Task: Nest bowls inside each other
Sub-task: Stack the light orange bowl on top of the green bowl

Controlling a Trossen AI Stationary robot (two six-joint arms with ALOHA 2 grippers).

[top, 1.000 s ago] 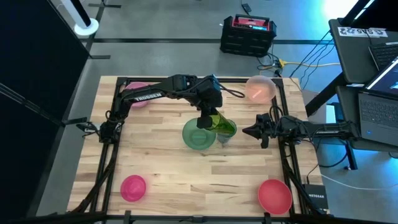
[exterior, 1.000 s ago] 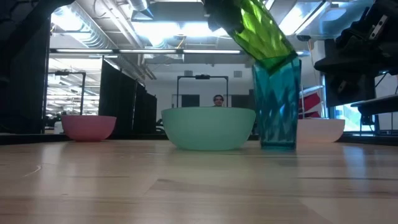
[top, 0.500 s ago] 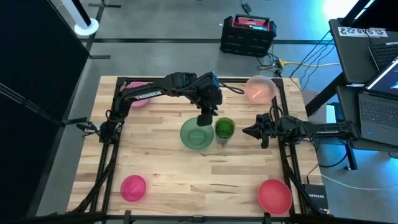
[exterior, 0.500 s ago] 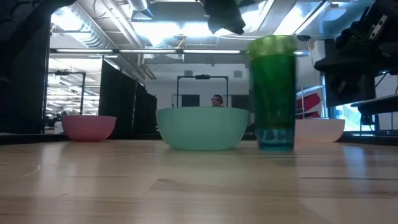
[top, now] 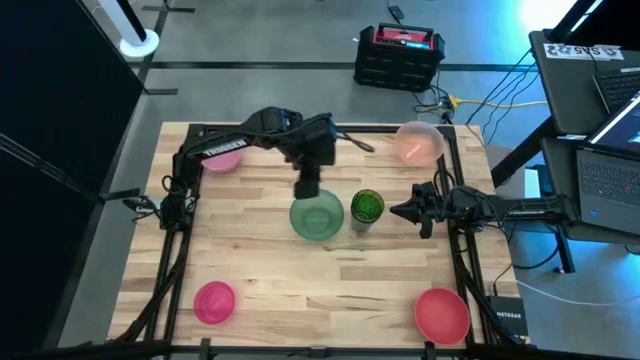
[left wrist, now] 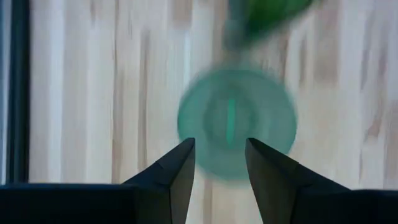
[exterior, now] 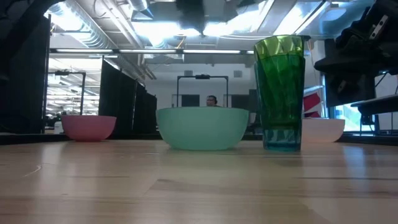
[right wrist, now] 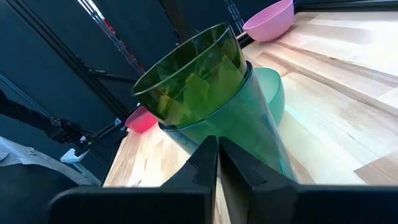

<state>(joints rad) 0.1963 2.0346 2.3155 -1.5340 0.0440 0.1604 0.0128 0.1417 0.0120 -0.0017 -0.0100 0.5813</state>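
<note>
An olive-green tumbler-shaped bowl (top: pixel 366 206) stands upright inside a teal one (exterior: pixel 283 138), whose base rests on the table right of the mint-green bowl (top: pixel 318 218). My left gripper (top: pixel 307 186) hovers open above the mint-green bowl's (left wrist: pixel 236 124) far left rim, pointing down and touching nothing. My right gripper (top: pixel 400 211) waits shut and level at the table's right, aimed at the nested pair (right wrist: pixel 199 81). A pink bowl (top: pixel 222 160) sits at the far left, a pale pink one (top: pixel 418 143) at the far right, a bright pink one (top: pixel 214 302) near left and a red one (top: pixel 442 314) near right.
Black frame rails run along the table's left and right sides (top: pixel 176 250). Bare wood lies across the table's near middle between the bright pink and red bowls. Laptops and cables sit beyond the right edge (top: pixel 600 90). A person shows far behind the table (exterior: pixel 211 101).
My left gripper has let go of the olive-green bowl and drawn away toward the table's left, tipping further downward. The olive-green bowl, first tilted with its base in the teal one, has dropped in and now stands upright inside it.
</note>
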